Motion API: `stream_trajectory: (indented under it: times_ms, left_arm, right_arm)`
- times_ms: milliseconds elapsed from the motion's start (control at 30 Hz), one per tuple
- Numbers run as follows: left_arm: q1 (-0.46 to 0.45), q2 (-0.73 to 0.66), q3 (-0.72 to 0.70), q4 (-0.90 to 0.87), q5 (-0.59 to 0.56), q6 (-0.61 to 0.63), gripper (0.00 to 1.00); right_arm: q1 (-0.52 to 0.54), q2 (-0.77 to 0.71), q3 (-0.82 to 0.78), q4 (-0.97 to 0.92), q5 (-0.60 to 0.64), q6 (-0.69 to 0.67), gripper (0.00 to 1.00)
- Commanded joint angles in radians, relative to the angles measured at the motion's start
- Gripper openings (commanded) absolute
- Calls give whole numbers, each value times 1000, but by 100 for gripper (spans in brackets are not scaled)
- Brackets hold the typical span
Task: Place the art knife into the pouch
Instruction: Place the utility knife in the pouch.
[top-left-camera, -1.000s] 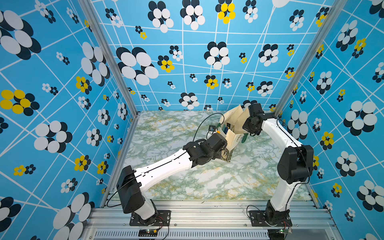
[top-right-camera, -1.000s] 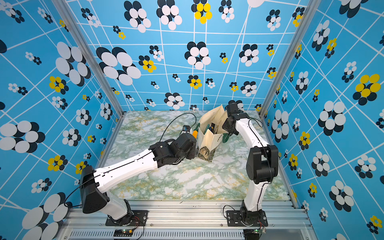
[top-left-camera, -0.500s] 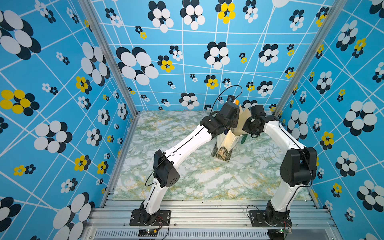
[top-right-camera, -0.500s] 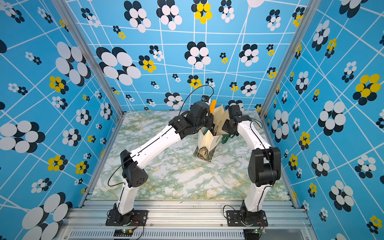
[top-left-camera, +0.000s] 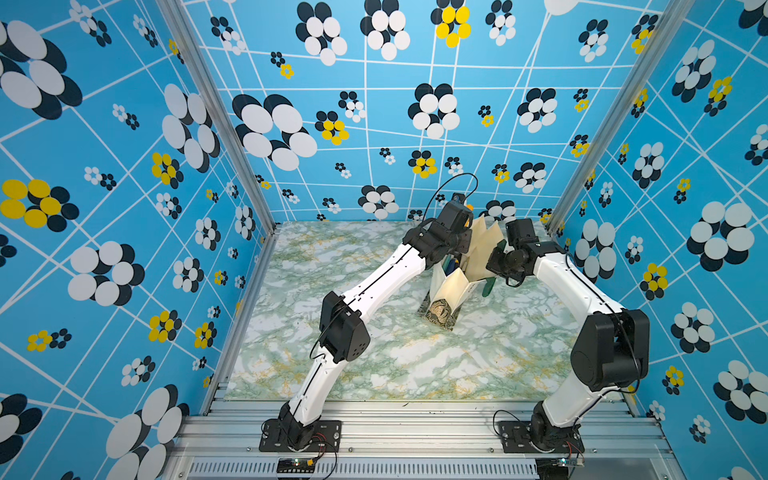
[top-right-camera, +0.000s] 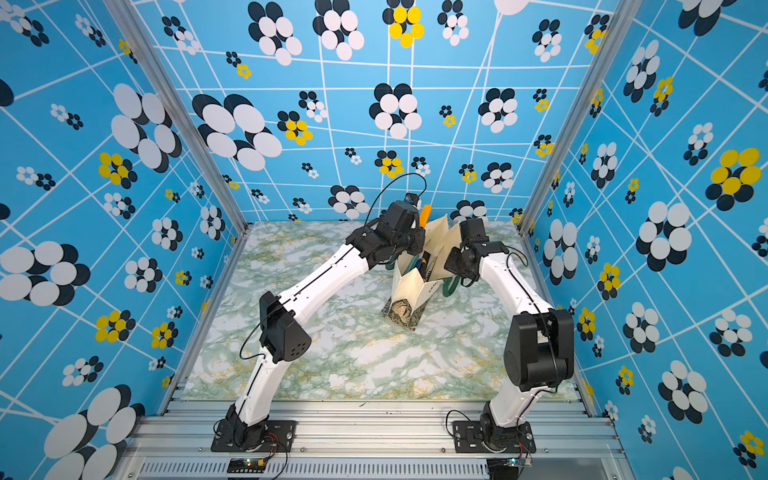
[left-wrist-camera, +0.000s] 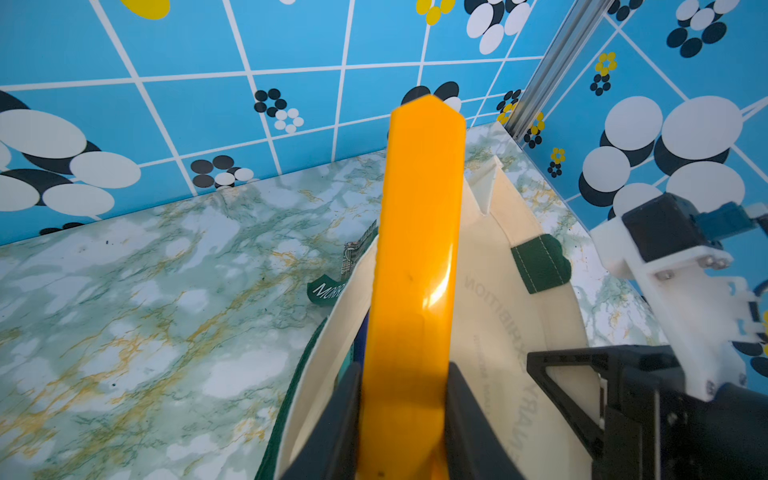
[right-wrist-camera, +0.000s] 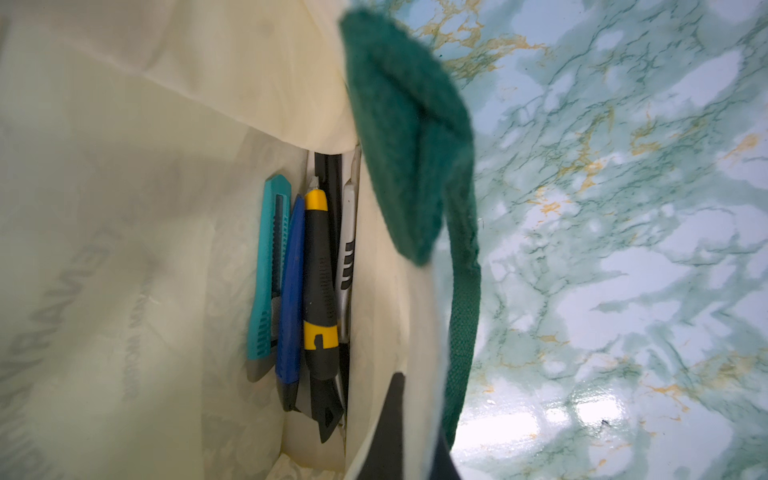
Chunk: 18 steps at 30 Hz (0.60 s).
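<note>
Orange art knife (left-wrist-camera: 415, 266) held at the open mouth of the pouch (top-left-camera: 451, 286)

My left gripper (left-wrist-camera: 403, 378) is closed partway around the knife's orange body. The cream pouch stands just right of centre in both top views. My right gripper (right-wrist-camera: 415, 449) is pinched fully onto the pouch rim beside a green handle (right-wrist-camera: 415, 137). Several cutters (right-wrist-camera: 307, 286) lie inside.
</note>
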Motion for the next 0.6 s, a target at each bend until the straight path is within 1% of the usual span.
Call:
stream_trajectory:
  times_ms: [0,233,567]
  left_arm:
    - [27,17,43,6,59,13,24]
    - [45,23,48,-1,104,39,25]
    - [61,36,62,-4,114,95,25]
  right_arm:
    - [8,-28,-19,-34,-27,29,0]
    - [8,-25,-19,-47,-7,70,0]
    - [10,-43,-30,-71,25,88,0]
